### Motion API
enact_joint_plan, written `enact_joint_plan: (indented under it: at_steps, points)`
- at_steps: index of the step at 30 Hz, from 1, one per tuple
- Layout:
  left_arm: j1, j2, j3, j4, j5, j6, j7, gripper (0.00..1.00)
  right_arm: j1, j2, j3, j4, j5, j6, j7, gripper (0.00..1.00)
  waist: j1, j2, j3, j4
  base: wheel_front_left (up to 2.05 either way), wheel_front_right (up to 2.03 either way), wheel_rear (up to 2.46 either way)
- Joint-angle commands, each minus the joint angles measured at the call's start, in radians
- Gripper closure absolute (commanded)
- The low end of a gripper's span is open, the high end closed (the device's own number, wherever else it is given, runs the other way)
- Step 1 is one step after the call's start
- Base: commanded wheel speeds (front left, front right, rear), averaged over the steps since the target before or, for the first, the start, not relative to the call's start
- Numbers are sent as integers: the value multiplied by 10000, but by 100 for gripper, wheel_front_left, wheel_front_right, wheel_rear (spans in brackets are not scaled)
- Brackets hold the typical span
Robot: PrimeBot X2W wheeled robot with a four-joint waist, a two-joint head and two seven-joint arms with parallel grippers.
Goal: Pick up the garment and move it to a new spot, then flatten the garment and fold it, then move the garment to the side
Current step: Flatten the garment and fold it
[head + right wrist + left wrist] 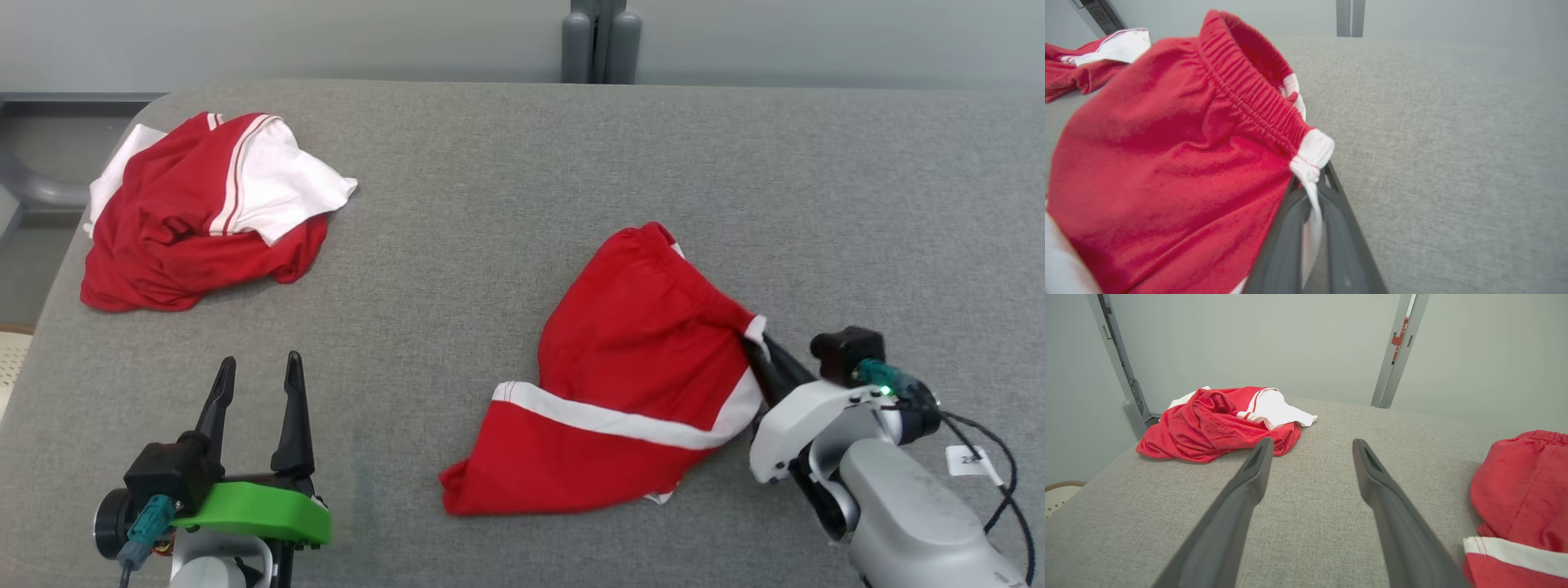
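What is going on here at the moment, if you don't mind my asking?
The robot is working on the red shorts, which lie crumpled on the grey table. Its right pincer is shut on the white-trimmed corner of the waistband at the shorts' right edge, while the rest of the shorts lies on the table. The left pincer is open near the front left, holding nothing. A second red and white garment sits bunched at the far left corner, untouched.

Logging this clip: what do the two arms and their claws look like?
Left claw: two long, dark, tapering fingers on a bright green bracket, with a teal connector beside a black mount. Right claw: the same dark fingers on a white housing, a pale grey forearm behind, a teal plug with a green light, and a thin black cable carrying a white tag.
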Motion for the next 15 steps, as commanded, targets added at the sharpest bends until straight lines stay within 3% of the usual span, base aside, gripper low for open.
enact_joint_plan:
  at_steps: [1, 10, 15]
  points:
    - [102, 4, 3, -42, 8, 24, -5, 0, 182, -138, -336, -279, -131, 1, -39, 100, 0, -1, -53, -197, 0, 0, 0]
    - [171, 9, -133, -71, -168, 82, -4, 0, 2709, -227, -3074, -3055, -534, 1, -38, 100, 0, -1, -158, -860, 0, 0, 0]
    - [171, 10, -170, -101, -170, 124, -5, 0, 4084, 63, -4133, -3793, -552, 1, -38, 100, 0, -1, -92, -1091, 0, 0, 0]
